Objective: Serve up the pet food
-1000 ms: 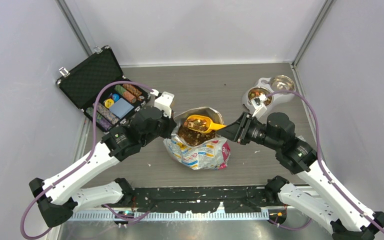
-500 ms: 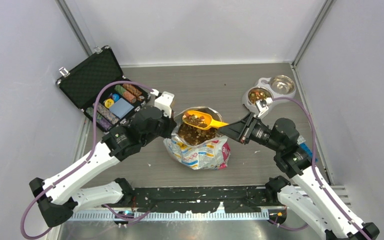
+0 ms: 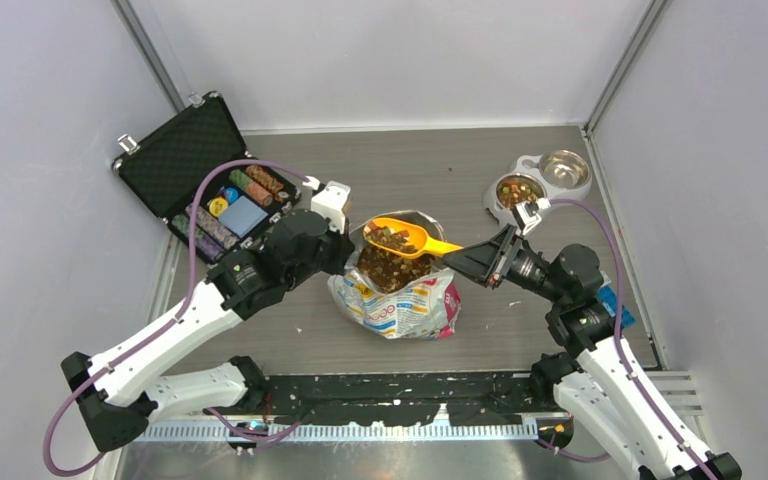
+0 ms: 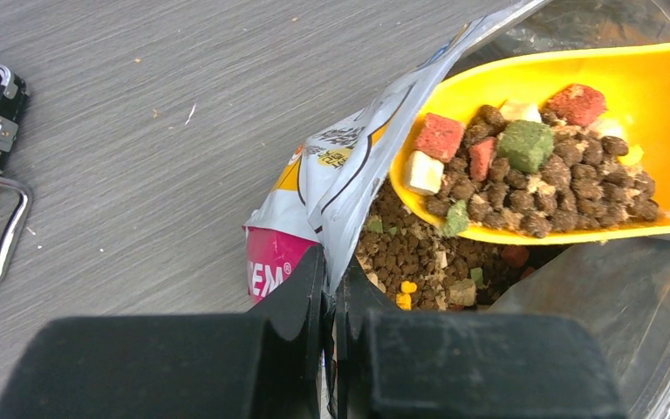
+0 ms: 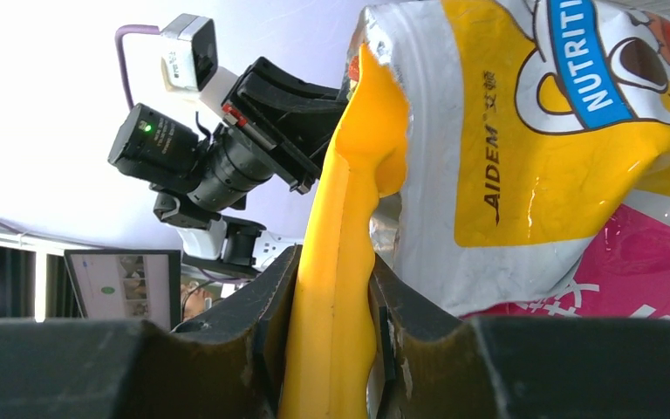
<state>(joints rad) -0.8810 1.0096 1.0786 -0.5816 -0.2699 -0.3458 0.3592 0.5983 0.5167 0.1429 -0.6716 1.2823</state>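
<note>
We logged right gripper (image 3: pixel 459 252) clamped on scoop (image 3: pixel 423 241) handle, pet food (image 3: pixel 392 238) heaped in scoop above bag (image 3: pixel 400 305); left gripper (image 4: pixel 331 288) pinched bag rim. Bowl (image 3: pixel 516 189) lay at 2 o'clock from scoop, right arm nearer.

Bright, even light, soft shadows; the right wrist view blows out white behind the scoop (image 5: pixel 336 262); near fingers (image 4: pixel 288 349) blur (both wrist views).

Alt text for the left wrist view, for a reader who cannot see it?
A yellow scoop heaped with pet food hangs over the mouth of an open foil bag. The left gripper pinches the bag's rim; grey wood-grain table lies to the left.
</note>
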